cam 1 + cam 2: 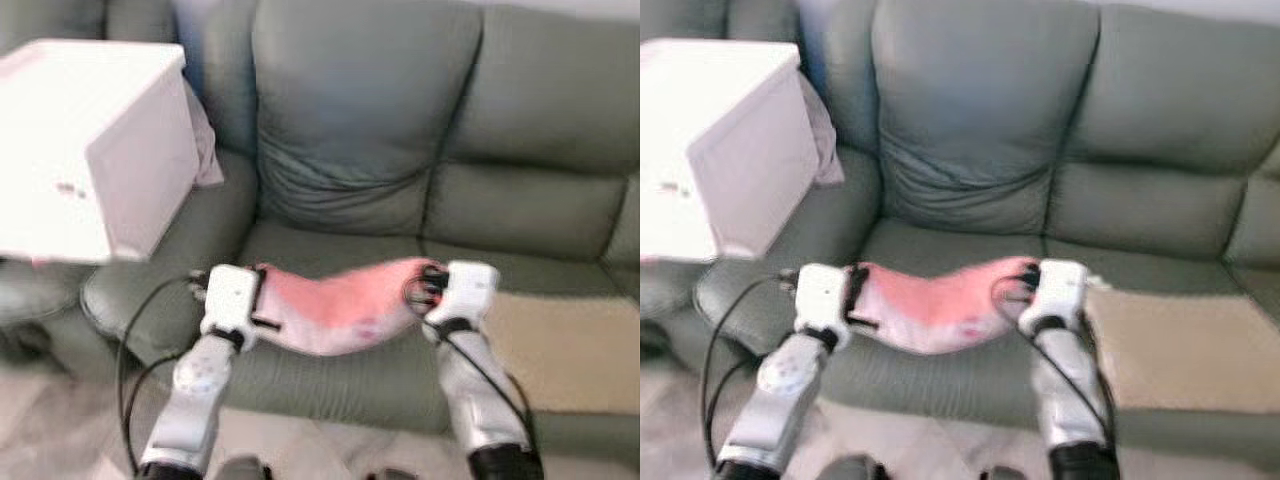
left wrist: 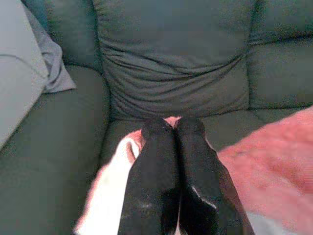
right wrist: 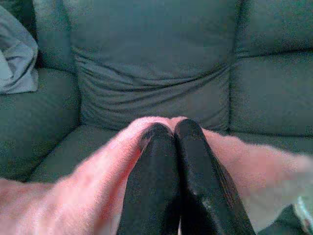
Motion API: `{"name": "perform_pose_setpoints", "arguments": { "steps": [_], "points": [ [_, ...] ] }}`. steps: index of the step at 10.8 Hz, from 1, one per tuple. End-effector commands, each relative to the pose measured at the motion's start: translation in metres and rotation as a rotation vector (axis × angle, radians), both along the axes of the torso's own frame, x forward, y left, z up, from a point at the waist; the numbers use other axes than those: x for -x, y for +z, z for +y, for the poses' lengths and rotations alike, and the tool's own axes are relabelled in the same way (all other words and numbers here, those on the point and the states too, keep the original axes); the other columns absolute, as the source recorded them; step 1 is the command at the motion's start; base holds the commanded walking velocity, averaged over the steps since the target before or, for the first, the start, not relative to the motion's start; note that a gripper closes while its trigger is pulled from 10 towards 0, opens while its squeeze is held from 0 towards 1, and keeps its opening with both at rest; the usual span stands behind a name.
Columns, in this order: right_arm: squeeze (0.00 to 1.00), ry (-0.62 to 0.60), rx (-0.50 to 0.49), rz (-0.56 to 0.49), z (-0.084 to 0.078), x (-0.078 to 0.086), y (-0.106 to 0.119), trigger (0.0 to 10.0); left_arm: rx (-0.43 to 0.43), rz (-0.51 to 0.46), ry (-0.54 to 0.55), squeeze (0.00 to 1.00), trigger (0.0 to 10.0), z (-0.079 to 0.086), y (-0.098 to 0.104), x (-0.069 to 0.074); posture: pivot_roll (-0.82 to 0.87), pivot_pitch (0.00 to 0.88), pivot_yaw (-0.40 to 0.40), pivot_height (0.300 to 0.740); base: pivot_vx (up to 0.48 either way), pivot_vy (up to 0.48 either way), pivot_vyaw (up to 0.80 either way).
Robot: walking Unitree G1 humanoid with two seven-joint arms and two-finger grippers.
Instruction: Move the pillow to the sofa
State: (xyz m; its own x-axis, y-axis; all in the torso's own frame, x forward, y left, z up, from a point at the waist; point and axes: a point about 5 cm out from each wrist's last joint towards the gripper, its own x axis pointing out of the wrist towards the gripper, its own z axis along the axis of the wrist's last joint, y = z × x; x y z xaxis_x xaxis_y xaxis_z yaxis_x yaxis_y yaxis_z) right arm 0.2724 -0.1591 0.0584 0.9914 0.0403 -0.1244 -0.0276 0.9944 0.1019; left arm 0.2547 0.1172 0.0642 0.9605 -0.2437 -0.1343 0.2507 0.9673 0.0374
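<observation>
Two grippers on one load: left gripper (image 1: pixel 258 305) and right gripper (image 1: pixel 428 288) each pinch an end of the pink pillow (image 1: pixel 340 308). In both wrist views the black fingers (image 2: pixel 166 171) are pressed together with pink fabric bunched around the tips, so I read both as clamped on the pillow.

Pillow hangs slung between the arms, sagging in the middle, over the front edge of the sofa (image 1: pixel 360 130) seat cushion. From the head views it looks above or just brushing the front of the seat; can't tell if the belly of it touches the cushion.

Progress, my read: carry is essentially done, placement is not. Pillow is at the sofa, in front of the middle back cushion, but its weight appears to be on the grippers, not the seat.

Left to do:
- push forward a bit so it clears the front edge and sits toward the back of the seat
- lower until the cushion takes it
- open both, pull arms back

Around it: white box (image 1: pixel 90 150) on the sofa's left arm with a grey cloth (image 1: pixel 205 140) behind it, well apart from the pillow. Tan mat (image 1: pixel 560 350) on the right seat, just beside the right gripper. Middle seat is where it should land.
</observation>
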Motion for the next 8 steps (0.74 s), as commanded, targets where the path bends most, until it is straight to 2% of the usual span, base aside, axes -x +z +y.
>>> {"name": "perform_pose_setpoints", "arguments": {
  "steps": [1,8],
  "points": [
    [0.00,-0.027,0.019,-0.004,-0.0119,0.0010,0.0010,10.0,0.018,-0.010,-0.032,0.00,10.0,-0.0114,0.0033,-0.0004,0.01,0.000,-0.035,0.740,0.000,0.405,0.00],
    [0.00,-0.028,0.023,0.001,-0.0112,0.0028,-0.0009,10.0,0.031,-0.033,-0.068,0.00,10.0,-0.0146,0.0072,0.0003,0.01,0.000,-0.036,0.740,0.000,0.000,0.00]
  ]
}}
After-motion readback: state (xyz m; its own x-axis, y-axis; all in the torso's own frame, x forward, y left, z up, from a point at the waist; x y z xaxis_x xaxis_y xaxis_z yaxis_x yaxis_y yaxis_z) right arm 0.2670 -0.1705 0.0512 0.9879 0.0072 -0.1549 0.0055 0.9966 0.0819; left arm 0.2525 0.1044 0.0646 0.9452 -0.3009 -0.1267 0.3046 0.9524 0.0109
